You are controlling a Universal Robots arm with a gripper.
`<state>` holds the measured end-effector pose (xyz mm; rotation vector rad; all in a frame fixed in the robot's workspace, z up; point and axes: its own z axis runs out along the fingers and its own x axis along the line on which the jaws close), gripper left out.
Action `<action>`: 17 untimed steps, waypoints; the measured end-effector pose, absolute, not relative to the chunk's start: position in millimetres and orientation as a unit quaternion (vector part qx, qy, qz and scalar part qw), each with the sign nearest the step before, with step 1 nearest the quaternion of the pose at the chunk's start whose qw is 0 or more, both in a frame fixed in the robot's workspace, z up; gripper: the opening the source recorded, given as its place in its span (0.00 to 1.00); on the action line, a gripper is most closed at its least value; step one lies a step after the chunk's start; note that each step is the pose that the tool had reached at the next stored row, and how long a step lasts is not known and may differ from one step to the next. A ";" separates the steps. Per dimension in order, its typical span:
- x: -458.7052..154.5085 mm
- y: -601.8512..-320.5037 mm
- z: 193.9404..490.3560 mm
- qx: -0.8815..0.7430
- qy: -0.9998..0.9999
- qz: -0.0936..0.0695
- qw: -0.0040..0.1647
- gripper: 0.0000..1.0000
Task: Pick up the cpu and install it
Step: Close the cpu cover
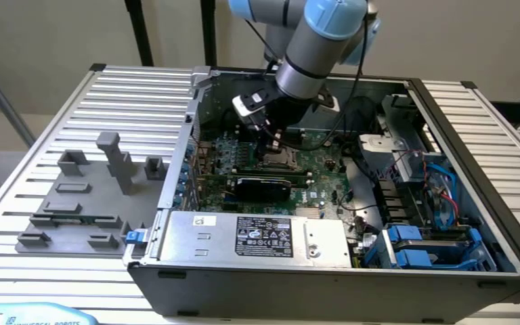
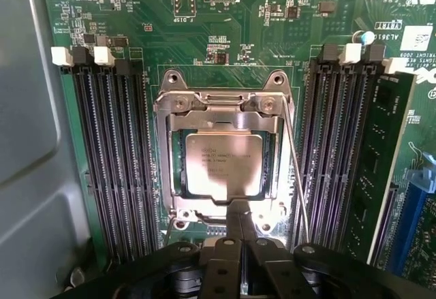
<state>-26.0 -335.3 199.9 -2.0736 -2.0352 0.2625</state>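
Gripper (image 2: 240, 225) is clenched, fingers pressed together with nothing between them, so you're carrying nothing. The cpu (image 2: 223, 168) sits in the socket (image 2: 170, 176) on the motherboard (image 2: 204, 26), just beyond the fingertips, flat, square to the frame, silver lid up. The steel load plate (image 2: 218, 103) frames it, which reads to me as the chip seated, not just dropped in. The thin retention lever (image 2: 296, 176) runs along one side of the socket; can't tell if it's hooked. Closed tips parked at the socket's near edge look like a pushing posture, not a picking one. That's my read only. Memory slots (image 2: 112, 156) flank the socket on both sides of the gripper, with white latches (image 2: 61, 56) at their far ends. One green memory module (image 2: 381, 176) stands in a slot past the lever. In the exterior view the arm (image 1: 319, 47) drops into the open computer case (image 1: 332, 277), which is why the gripper hangs low over the board. The grey tray blocks (image 1: 79, 203) sit well away from it on the slatted table (image 1: 143, 88), with a thin green memory stick (image 1: 75, 219) lying in them. Writing: the cpu lid has etched lines too fine to read. Board silkscreen at the far corner looks like "AL361", not certain. The power supply label (image 1: 262, 237) is black with print too small to read. The teal item (image 1: 34, 318) at the table's near edge reads "UNIVERSAL ROBOTS".
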 end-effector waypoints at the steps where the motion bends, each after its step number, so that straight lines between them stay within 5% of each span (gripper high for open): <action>1: -26.1 -335.3 199.5 -0.706 -0.693 0.089 0.112 0.11; 17: -32.0 -335.0 208.8 -0.706 -0.693 0.089 0.112 0.11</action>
